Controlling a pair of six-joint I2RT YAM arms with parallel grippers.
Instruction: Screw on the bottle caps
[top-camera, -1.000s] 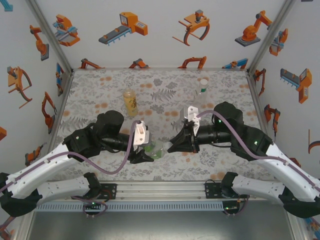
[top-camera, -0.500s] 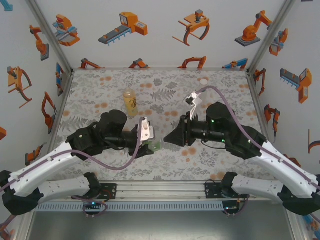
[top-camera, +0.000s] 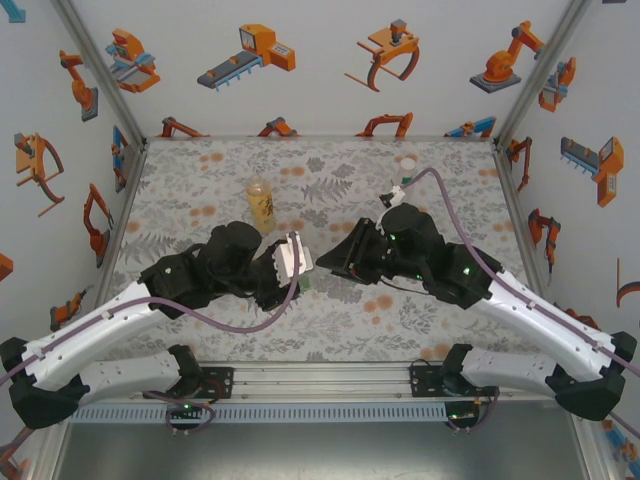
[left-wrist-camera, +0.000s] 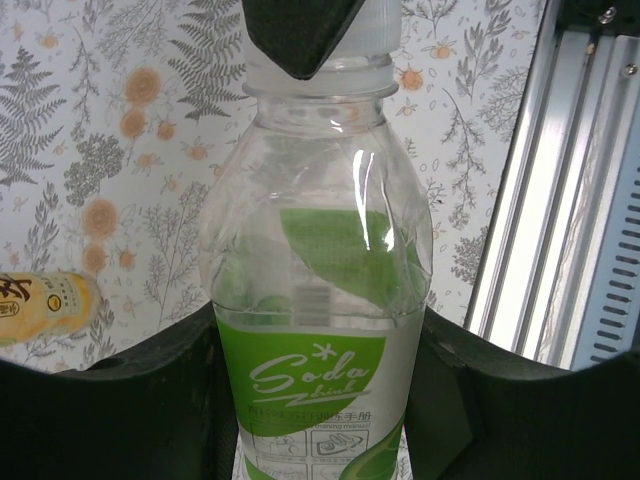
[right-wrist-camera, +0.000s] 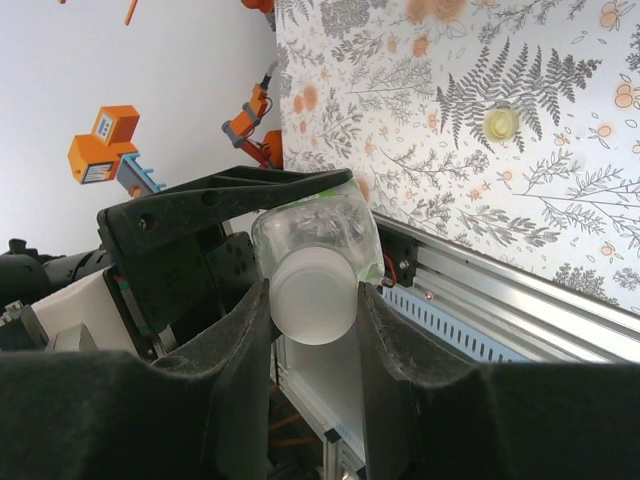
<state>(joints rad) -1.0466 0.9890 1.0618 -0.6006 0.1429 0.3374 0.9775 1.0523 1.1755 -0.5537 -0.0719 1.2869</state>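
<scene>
You were in the middle of screwing a cap onto the slim bottle. Your left gripper was clenched on its labelled body and held it off the table, near the middle, with the neck pointing right. Your right gripper met it head-on, a finger close against each side of the white cap. Those fingers were pinching the cap. The cap sat on the neck above the collar ring, but how far down the thread it had gone was not visible.

As I judge it, the next move called for keeping a firm pinch on the cap. Then you would twist about the neck's own line while the left grip stopped the bottle from turning. You would release and take a fresh hold if the cap was not yet tight.

The slim bottle looked clear right through, with no liquid line that I could make out. The amber bottle stood upright farther back and a little to the left, full of yellow-brown drink. A loose yellowish cap lay on the table, well apart from both grippers.
</scene>
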